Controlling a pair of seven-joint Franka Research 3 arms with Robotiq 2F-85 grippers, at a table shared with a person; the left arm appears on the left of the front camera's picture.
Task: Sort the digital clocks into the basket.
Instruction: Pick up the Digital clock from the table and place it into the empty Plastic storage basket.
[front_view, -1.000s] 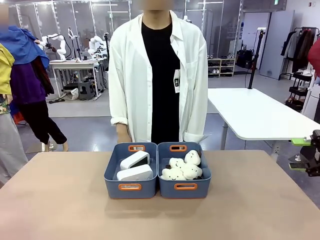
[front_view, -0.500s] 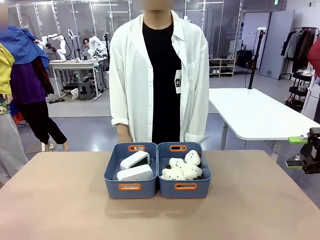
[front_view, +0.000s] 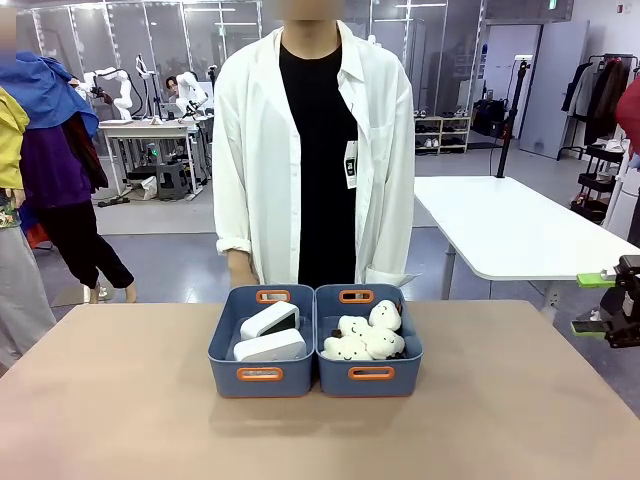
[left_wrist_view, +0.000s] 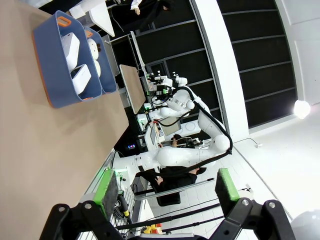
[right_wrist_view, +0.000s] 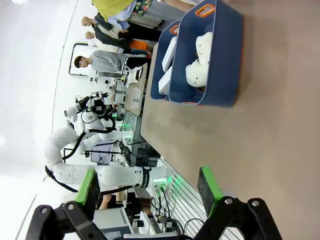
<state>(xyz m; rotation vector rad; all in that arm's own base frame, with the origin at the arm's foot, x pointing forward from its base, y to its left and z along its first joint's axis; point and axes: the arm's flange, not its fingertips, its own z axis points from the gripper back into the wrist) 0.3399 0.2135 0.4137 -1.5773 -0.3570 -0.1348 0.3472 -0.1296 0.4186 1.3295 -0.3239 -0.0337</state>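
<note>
Both my jaws stand wide, nothing btwn the green pads. My left gripper (left_wrist_view: 167, 192) hangs off the surface's (front_view: 120, 400) edge, my right gripper (right_wrist_view: 150, 192) likewise at the right side, its green pad tips (front_view: 597, 282) showing at the front view's right edge. The two digital clocks (front_view: 272, 335) lie in the left basket (front_view: 262, 375), one leaning on the other, the rear one w/ a grey face tilted up. Just beside it, touching, the right basket (front_view: 370, 378) holds cream plush toys (front_view: 368, 335). Both baskets blue w/ orange handles, mid-surface. A person (front_view: 315, 150) in a white shirt stands behind the baskets, arms down.
</note>
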